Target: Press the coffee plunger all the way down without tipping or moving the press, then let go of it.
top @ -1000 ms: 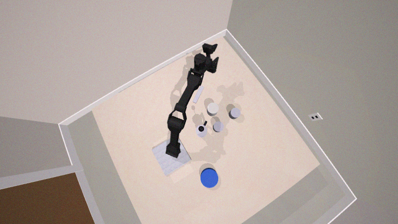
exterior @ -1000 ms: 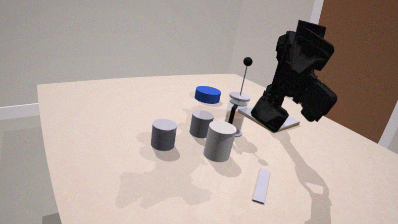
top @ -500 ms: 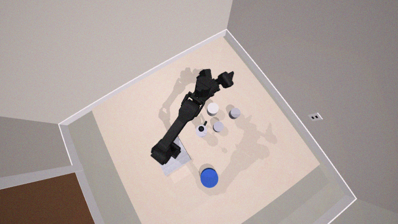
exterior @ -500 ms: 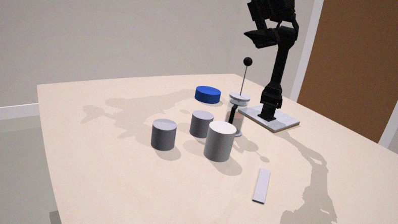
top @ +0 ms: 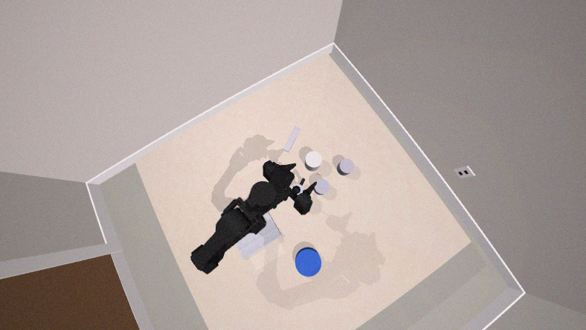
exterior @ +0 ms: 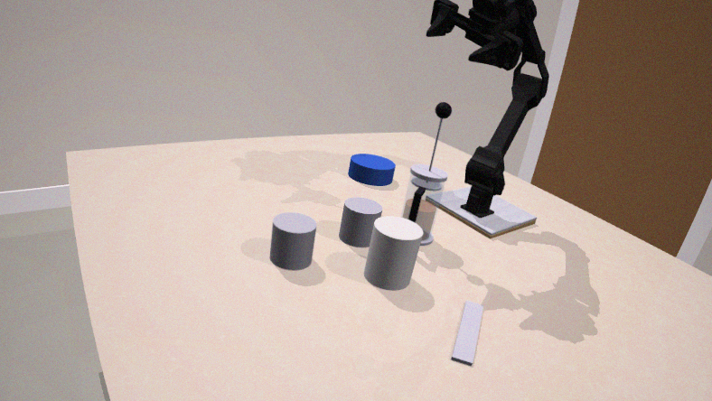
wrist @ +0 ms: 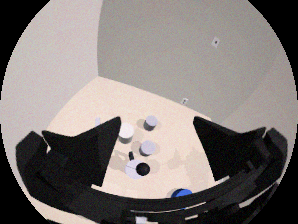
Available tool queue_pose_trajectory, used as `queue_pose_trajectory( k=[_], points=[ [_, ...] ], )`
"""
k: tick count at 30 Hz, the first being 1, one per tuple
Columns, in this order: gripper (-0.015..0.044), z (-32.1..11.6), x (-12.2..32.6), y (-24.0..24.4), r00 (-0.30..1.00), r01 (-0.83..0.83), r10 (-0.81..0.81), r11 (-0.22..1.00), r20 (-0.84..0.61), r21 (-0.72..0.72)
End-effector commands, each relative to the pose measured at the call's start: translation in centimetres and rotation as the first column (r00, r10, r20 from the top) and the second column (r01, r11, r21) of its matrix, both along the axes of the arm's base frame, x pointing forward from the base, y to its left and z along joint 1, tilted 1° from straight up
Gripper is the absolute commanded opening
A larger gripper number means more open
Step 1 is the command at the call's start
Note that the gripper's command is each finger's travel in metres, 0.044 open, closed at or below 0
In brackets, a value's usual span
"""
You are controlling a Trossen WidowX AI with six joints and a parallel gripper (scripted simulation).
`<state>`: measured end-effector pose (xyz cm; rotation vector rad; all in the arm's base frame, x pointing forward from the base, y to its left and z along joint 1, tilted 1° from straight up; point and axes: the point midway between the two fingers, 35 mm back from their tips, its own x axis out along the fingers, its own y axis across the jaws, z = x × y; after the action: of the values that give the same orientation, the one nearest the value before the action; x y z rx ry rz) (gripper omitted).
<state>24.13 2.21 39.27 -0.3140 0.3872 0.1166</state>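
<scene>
Glass coffee press (exterior: pixel 422 206), slender plunger (exterior: pixel 439 130) upright.

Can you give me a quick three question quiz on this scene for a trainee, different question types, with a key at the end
1. True or false: the plunger knob is already pushed down to the lid of the press.
2. Multiple choice: the gripper is (A) shut on the knob, (B) open and holding nothing, (C) shut on the blue disc.
3. Short answer: how many grey cylinders stand near the press?

Key
1. False; the rod rises high above the lid.
2. B; it is well above the table, fingers spread.
3. Three.
</scene>
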Motion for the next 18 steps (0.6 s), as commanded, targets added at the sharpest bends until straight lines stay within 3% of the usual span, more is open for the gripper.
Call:
queue_pose_trajectory(
  k=[1,9,18],
  points=[
    [0.0440,-3.4,-6.0,-1.6,0.985,0.156,-0.134,0.962,-0.108,0.223],
    [0.0440,-4.5,-7.0,-1.4,0.983,0.165,-0.137,0.953,-0.124,0.255],
    [0.0440,-9.9,-7.1,-1.7,0.981,0.176,-0.148,0.951,-0.124,0.255]
  ],
)
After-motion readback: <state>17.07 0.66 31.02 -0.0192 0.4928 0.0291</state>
